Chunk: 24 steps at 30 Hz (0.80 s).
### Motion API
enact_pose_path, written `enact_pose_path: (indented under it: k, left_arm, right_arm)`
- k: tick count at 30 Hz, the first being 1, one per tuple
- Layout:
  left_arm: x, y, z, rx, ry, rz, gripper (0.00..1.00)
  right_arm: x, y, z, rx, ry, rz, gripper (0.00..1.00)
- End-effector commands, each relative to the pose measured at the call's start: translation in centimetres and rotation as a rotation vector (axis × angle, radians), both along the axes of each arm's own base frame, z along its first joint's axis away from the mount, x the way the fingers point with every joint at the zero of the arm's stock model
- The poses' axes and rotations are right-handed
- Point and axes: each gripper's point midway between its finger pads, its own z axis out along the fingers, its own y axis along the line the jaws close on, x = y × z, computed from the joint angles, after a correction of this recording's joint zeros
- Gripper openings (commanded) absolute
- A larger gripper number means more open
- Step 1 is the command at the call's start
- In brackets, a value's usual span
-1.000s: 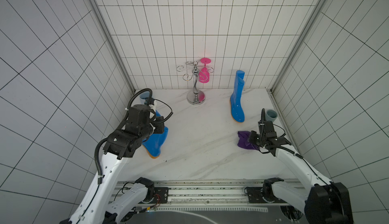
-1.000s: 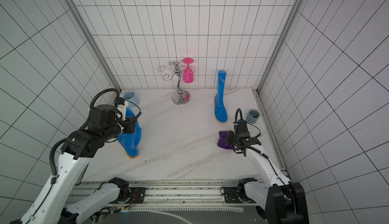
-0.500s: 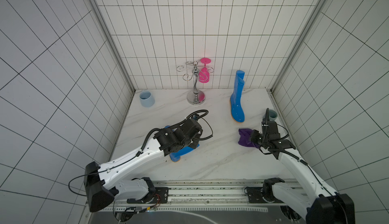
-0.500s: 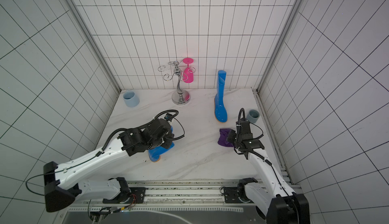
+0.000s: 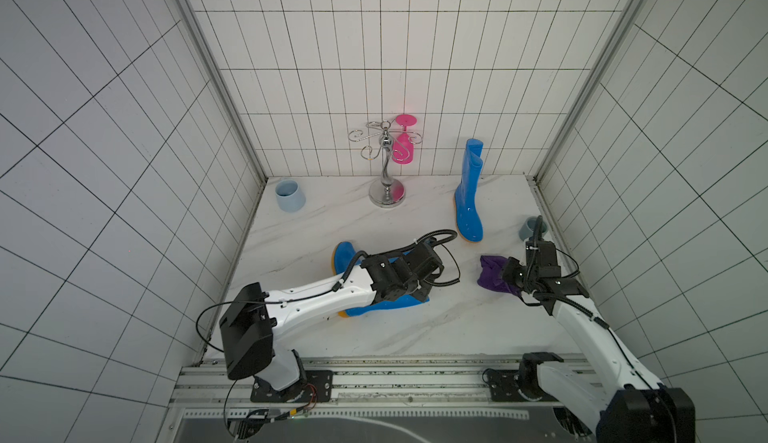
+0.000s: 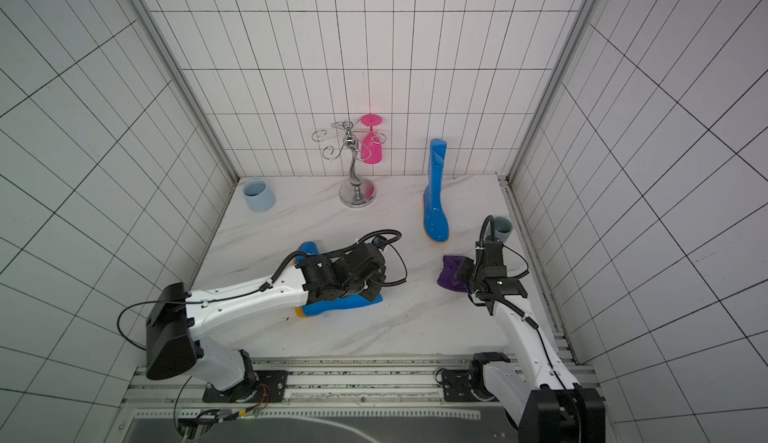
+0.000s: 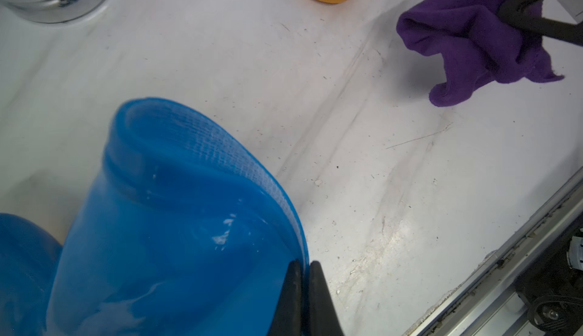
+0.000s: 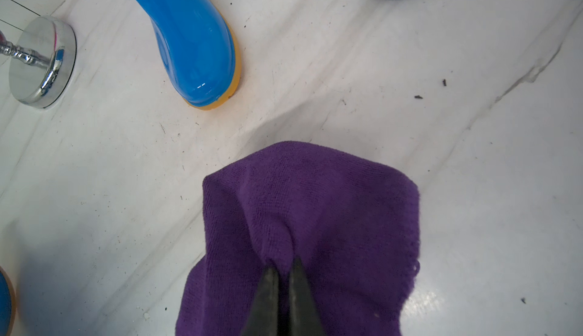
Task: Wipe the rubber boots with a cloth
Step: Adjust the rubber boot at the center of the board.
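Observation:
One blue rubber boot (image 5: 468,195) stands upright at the back right. The second boot (image 5: 343,254) lies on its side mid-table, orange sole to the left and shaft to the right, largely hidden under my left arm. My left gripper (image 7: 303,269) is shut on the rim of its shaft (image 7: 202,167). Right of it the purple cloth (image 5: 490,276) hangs bunched just above the marble, and my right gripper (image 8: 283,266) is shut on a fold of the cloth (image 8: 315,198). The cloth (image 7: 467,34) also shows in the left wrist view.
A chrome stand (image 5: 387,170) with a pink glass (image 5: 404,145) stands at the back centre. A light-blue cup (image 5: 289,195) sits back left, a grey cup (image 5: 530,229) by the right wall. Tiled walls close three sides; a metal rail (image 5: 374,378) runs along the front.
My left arm has swung from the left wall down to mid-table, bringing the boot from upright to lying on its side. The right gripper with the cloth has shifted only slightly.

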Motion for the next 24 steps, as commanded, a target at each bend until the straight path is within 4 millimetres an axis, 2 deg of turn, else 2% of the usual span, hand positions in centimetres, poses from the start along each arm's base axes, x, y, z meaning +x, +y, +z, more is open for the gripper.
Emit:
enact_pose_path:
  k: [1, 10, 18, 24]
  left_arm:
    - [0.3, -3.2, 0.1, -0.112, 0.023, -0.011, 0.00]
    - [-0.3, -8.5, -2.6, -0.149, 0.083, -0.085, 0.00]
    - [-0.4, -13.0, -6.1, -0.148, 0.130, -0.143, 0.00]
    - [0.8, -13.8, -8.7, -0.081, 0.125, -0.124, 0.00]
  right_arm:
    - [-0.9, -0.4, -1.8, 0.010, 0.036, -0.011, 0.00]
    - [-0.8, -0.9, -2.1, 0.014, 0.037, -0.025, 0.00]
    - [-0.8, -1.2, -2.4, 0.009, 0.042, -0.038, 0.00]
    - [-0.8, -1.4, -2.4, 0.008, 0.040, -0.046, 0.00]
